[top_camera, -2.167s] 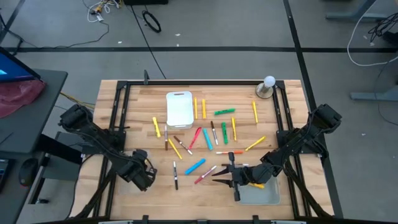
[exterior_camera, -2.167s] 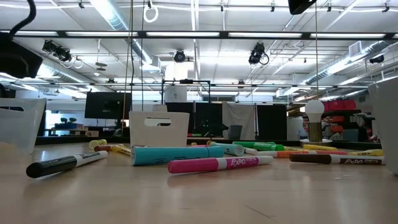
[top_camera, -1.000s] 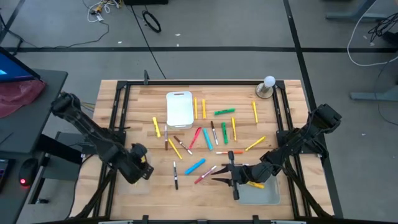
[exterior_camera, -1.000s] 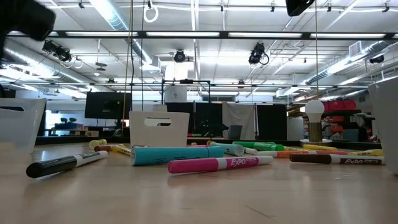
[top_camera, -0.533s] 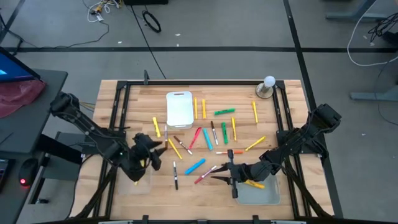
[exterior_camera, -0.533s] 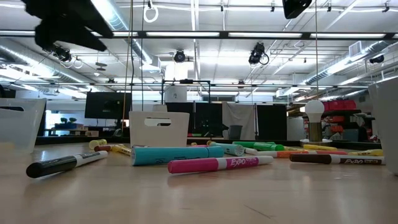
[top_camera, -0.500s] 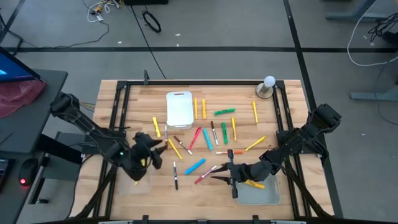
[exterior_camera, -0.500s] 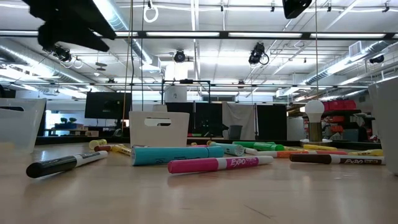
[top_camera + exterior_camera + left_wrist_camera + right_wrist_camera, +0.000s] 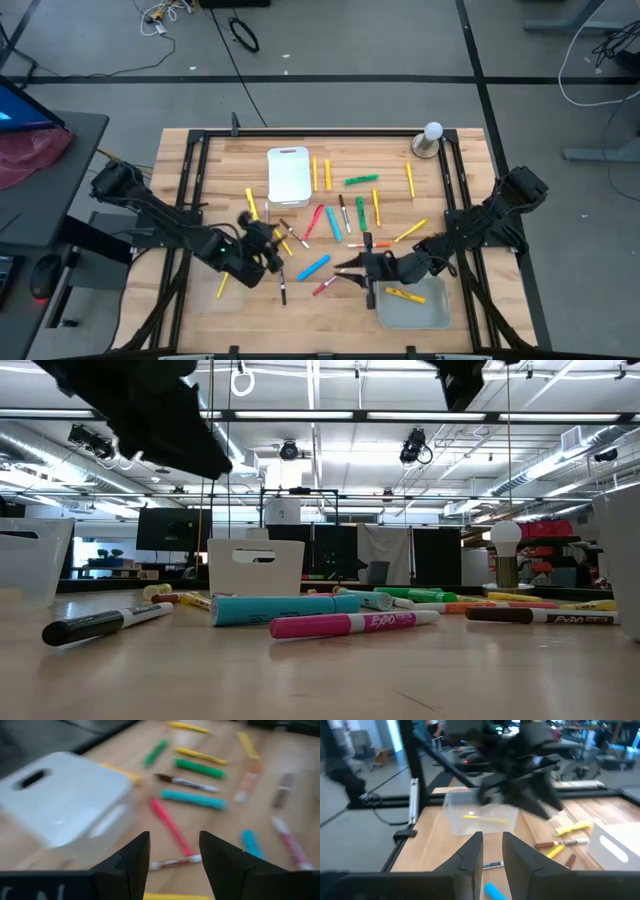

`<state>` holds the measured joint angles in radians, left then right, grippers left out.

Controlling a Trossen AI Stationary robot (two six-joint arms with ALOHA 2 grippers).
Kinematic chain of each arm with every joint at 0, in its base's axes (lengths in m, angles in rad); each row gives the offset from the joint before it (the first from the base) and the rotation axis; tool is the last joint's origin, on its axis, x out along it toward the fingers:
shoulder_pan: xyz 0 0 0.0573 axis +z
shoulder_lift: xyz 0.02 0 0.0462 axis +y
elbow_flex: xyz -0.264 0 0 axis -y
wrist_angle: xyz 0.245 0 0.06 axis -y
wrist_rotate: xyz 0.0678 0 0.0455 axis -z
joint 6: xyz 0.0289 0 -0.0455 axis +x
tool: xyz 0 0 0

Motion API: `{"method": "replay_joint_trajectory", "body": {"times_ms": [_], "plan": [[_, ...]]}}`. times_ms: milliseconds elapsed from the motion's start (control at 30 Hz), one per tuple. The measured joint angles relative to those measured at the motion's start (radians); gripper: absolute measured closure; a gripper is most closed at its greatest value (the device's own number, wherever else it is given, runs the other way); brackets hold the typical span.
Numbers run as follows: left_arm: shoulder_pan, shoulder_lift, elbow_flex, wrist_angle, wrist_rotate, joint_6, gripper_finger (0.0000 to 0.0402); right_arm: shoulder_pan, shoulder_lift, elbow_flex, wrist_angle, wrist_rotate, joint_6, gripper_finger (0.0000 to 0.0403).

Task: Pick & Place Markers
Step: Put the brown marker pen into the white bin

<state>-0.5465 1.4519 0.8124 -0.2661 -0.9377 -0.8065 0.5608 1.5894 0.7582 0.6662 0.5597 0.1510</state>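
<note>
High view: coloured pen-like markers (image 9: 335,222) scattered mid wooden worktop (image 9: 460,190).
Left gripper (image 9: 268,248): jaws parted, empty, above markers.
Right gripper (image 9: 350,268): jaws narrow, empty.
Risk: crowded markers, may nudge neighbours.

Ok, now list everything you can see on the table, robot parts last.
Loose markers: about twenty; yellow, green, blue, pink, white-bodied; scattered mid-table.
Binned markers: two, yellow; one in each clear tray.
Clear trays: two, see-through; near edge, one on each side.
White tray: one; far side, left of centre.
Light bulb: one, white, on a round base; far right corner.
Table: one, wooden.
Left gripper: open, empty; over the markers' left side.
Right gripper: nearly closed, empty; beside the right tray.
</note>
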Motion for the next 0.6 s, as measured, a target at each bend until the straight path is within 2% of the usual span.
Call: {"method": "replay_joint_trajectory", "body": {"times_ms": [100,200,367,600], "plan": [[0.02,0.043,0.0,0.151,0.069,0.12,0.0225,-0.039,0.0,0.0,0.0,0.001,0.061,0.0328],[0.05,0.082,0.0,0.232,0.114,0.16,0.0225,-0.067,0.0,0.0,-0.001,0.003,0.089,0.0328],[0.118,0.154,0.0,0.264,0.211,0.123,0.0219,-0.078,0.0,0.0,-0.018,0.002,0.109,0.0324],[0.207,0.256,0.0,0.315,0.323,0.025,0.0162,-0.076,-0.035,0.0,-0.141,-0.002,0.152,0.0281]]}}
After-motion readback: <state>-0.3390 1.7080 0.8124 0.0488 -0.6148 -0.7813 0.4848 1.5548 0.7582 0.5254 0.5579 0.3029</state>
